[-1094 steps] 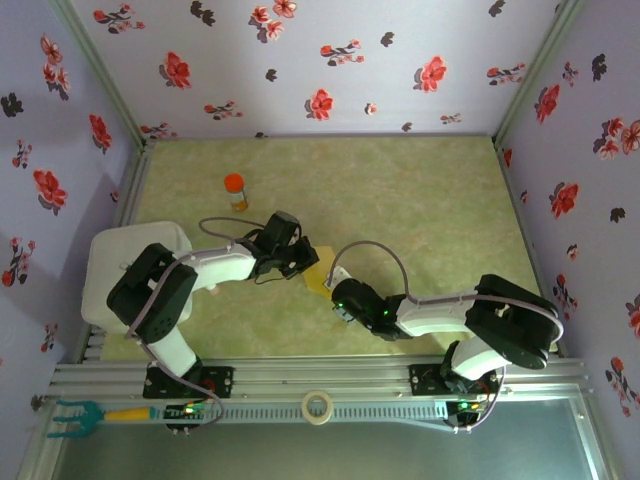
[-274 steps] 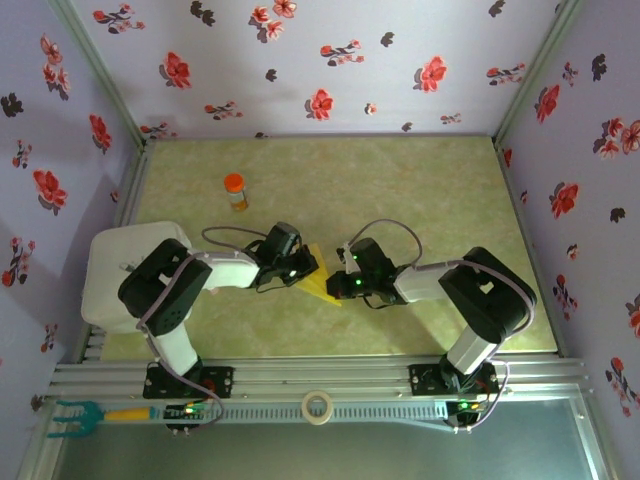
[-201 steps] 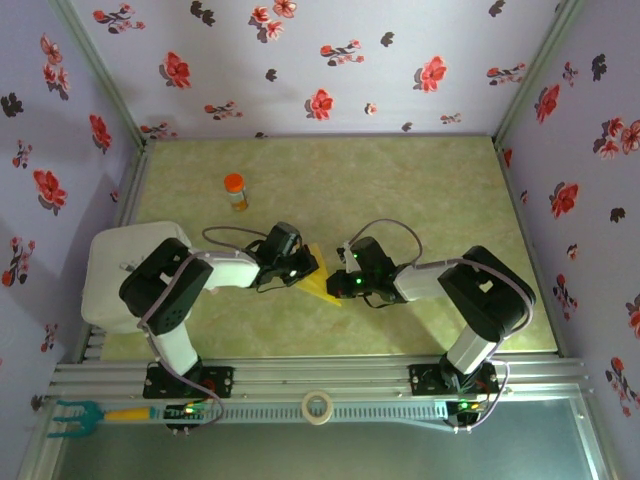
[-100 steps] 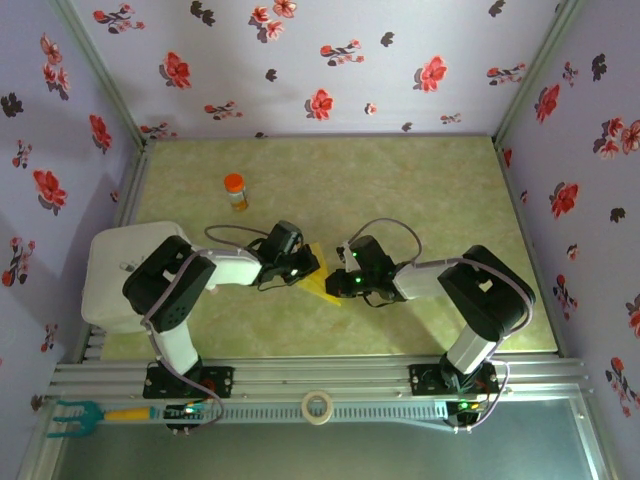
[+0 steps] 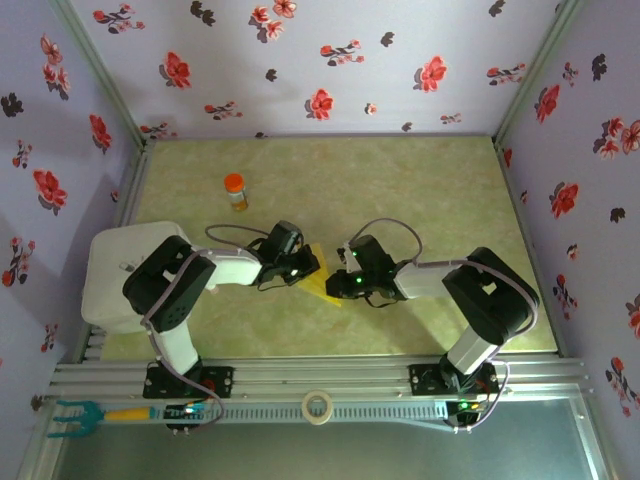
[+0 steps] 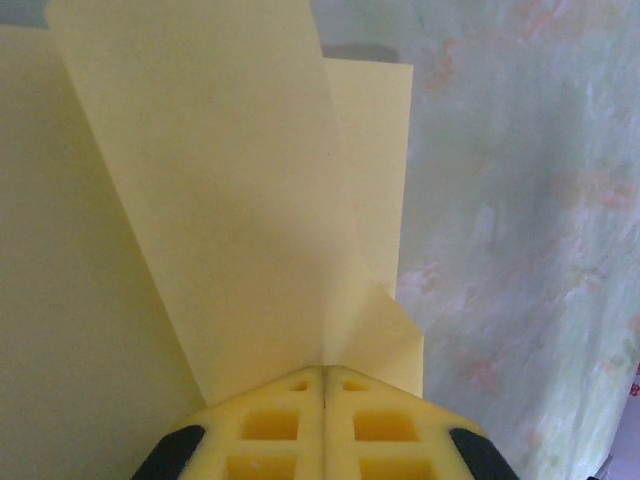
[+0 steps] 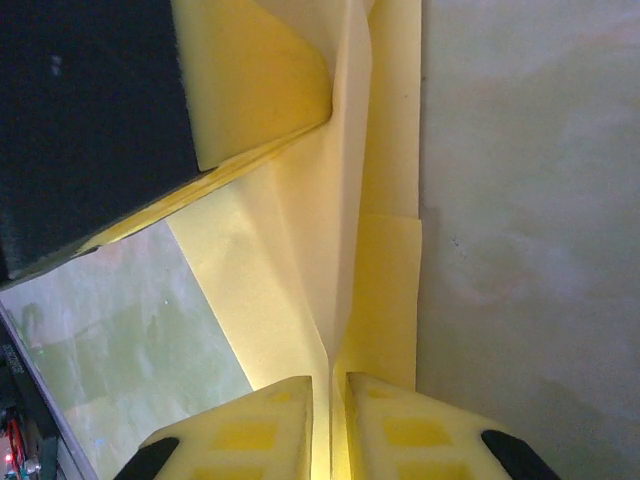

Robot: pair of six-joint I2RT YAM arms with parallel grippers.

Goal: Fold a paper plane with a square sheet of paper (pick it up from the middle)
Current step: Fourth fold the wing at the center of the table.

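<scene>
**Bench** [image 5: 400, 190]: green marbled surface with floral walls on three sides.

**The square sheet of paper** [image 5: 322, 283]: yellow and already folded into several layers with a pointed end. It lies at mid-bench, between the two arms.

**Left tool** [image 6: 323, 372]: the pads are fully together and clamped on a folded flap of the sheet, which rises out of the seam between them.

**Right tool** [image 7: 328, 385]: the pads stand a narrow slit apart. A raised fold of the sheet runs into the slit, and the pads do not appear to press it.

**Orange-capped bottle** [image 5: 234, 190]: upright at the far left, well apart from the sheet.

**Step in hand (judgement):** a crease is being set with the sheet between two opposed tools.
- The left clamp should serve as a firm anchor.
- The right tool should part cleanly and draw back along the fold line, not across it. Otherwise it may drag the upper layer and skew the crease.
- Edge alignment should be confirmed before any further pressing.

**Not determinable:**
- From above, both wrists cover most of the sheet, so its full outline cannot be seen.
- The number of folds is unclear.
- Both wrist views cut the sheet off at their borders.
</scene>
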